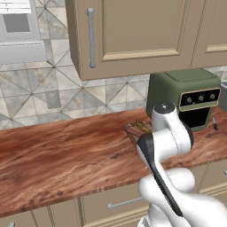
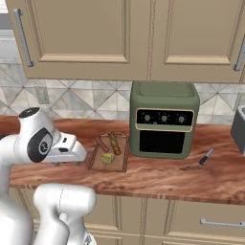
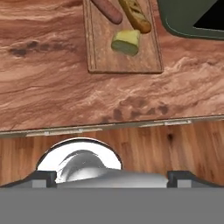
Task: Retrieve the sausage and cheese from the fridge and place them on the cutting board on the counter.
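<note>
We see the cutting board (image 3: 105, 54) carrying the sausage (image 3: 107, 11) and the cheese (image 3: 126, 41), near the counter (image 3: 52, 87) front edge, and our gripper (image 3: 111, 177) stands wide, holding nothing.

Cutting board (image 1: 135, 129) mostly blocked by the white arm in the left base view, just a corner poking out. Sausage (image 3: 106, 10) chopped off by the top edge in the hand view, same for the browned roll-looking thing (image 3: 135, 15) beside it. Green oven (image 3: 192, 17) clipped at the corner. Small dark object (image 2: 206, 156) right of the oven is a knife.
</note>
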